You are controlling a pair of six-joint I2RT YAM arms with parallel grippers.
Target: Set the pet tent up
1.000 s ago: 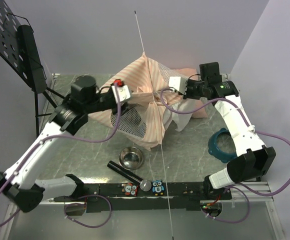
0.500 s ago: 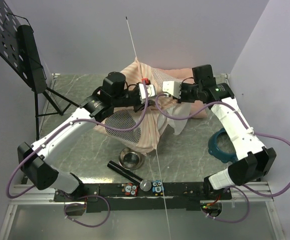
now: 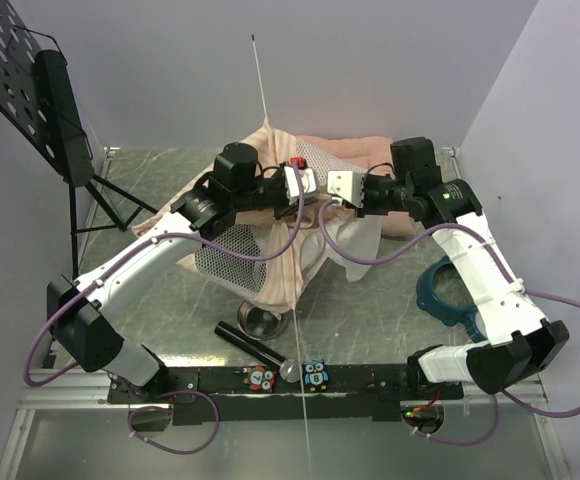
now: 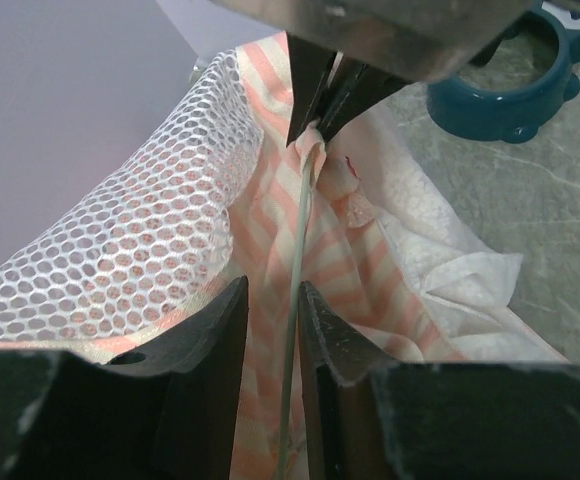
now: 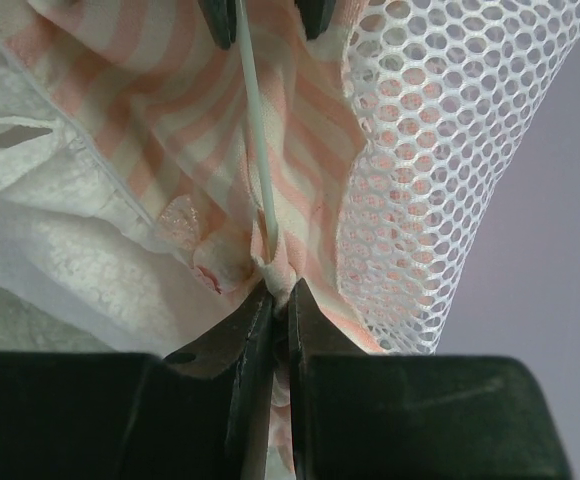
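Observation:
The pet tent (image 3: 270, 235), pink-and-white striped with white mesh (image 4: 140, 240), lies crumpled in the middle of the table. A thin white pole (image 3: 261, 80) runs through its peak and out over the near edge. My right gripper (image 3: 324, 187) is shut on a fold of tent fabric (image 5: 282, 272) where the pole (image 5: 255, 120) enters it. My left gripper (image 3: 306, 186) faces it from a short way off. Its jaws (image 4: 273, 292) stand narrowly apart around the pole (image 4: 300, 230), with a gap on one side. The right gripper's tips (image 4: 322, 112) show just beyond.
A steel bowl (image 3: 262, 320) and a black cylinder (image 3: 250, 343) lie in front of the tent. A blue ring-shaped bowl (image 3: 440, 290) sits at the right. A pink cushion (image 3: 370, 150) lies behind the tent. A black music stand (image 3: 30, 90) stands at the far left.
My left arm swung right to the tent's peak and its jaws narrowed round the pole. The pole's top tilted left. The right gripper kept its hold.

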